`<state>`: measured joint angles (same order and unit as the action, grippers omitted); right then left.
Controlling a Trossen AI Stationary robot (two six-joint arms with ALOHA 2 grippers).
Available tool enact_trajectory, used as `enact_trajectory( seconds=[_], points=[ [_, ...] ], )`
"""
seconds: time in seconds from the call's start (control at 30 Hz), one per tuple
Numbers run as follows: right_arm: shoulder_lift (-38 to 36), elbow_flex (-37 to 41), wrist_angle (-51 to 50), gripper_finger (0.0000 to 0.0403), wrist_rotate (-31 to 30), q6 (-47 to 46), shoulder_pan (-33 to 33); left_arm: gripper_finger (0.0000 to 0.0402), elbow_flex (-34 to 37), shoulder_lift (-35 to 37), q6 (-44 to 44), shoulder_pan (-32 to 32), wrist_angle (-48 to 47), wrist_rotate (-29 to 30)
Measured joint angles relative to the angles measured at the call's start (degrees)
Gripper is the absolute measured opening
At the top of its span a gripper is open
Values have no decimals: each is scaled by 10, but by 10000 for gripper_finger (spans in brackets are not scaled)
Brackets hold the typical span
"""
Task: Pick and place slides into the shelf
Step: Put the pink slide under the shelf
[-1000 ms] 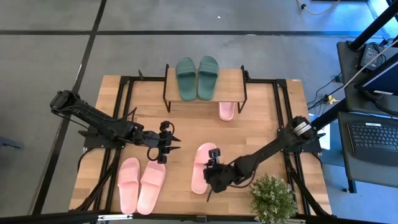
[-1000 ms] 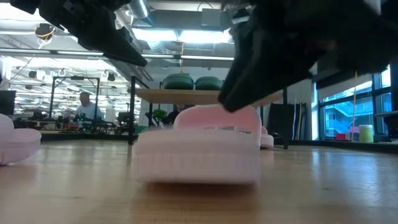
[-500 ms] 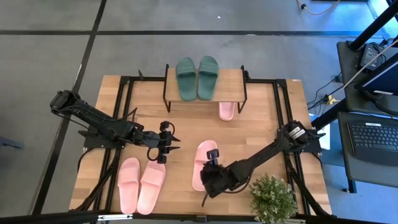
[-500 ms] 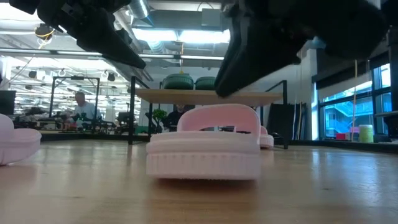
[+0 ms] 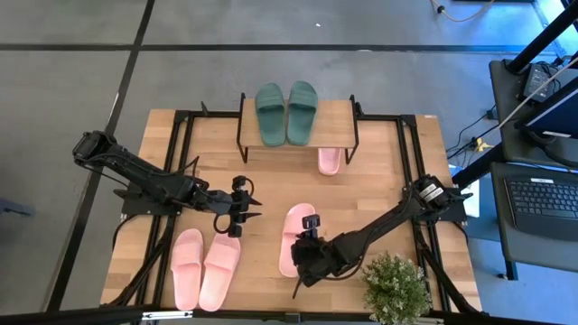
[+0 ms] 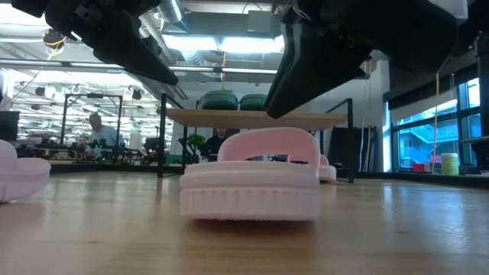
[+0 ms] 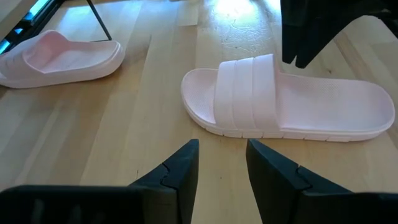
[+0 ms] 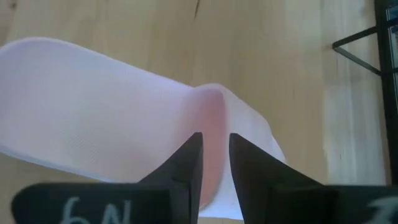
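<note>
Planks of pale wood form the shelf (image 5: 330, 122), carrying a ribbed dark green pair (image 5: 286, 112); a pink pair (image 5: 205, 266) lies near the table's front.

Low down, a moulded pink slide (image 6: 252, 185) rests flat.

Ahead of the left gripper (image 7: 221, 163), fingers slightly parted and empty, lies that smooth slide.

The right gripper (image 8: 214, 162) hovers near its strap with narrowed fingers.
</note>
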<state>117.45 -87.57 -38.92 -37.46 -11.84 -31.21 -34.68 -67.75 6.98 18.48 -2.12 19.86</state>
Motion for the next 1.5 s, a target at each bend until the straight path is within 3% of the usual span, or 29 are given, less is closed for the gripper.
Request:
enact_trajectory(
  seconds=[0.23, 0.53, 0.73, 1.27, 1.37, 1.5],
  points=[
    [0, 0, -9, 90, 0, 4, 0, 126, 0, 0, 0, 0, 0, 0],
    [0, 0, -17, 190, 1, 4, 0, 126, 0, 0, 0, 0, 0, 0],
    [1, 0, -15, 215, -2, -2, 3, 126, 0, 0, 0, 0, 0, 0],
    [7, 45, -8, 211, -3, -66, 41, 126, 0, 0, 0, 0, -2, 0],
    [7, 50, -14, 187, -4, -86, 47, 126, 0, 0, 0, 0, -3, 0],
    [7, 51, -22, 120, -5, -89, 53, 126, 0, 0, 0, 0, -3, 0]
  ],
)
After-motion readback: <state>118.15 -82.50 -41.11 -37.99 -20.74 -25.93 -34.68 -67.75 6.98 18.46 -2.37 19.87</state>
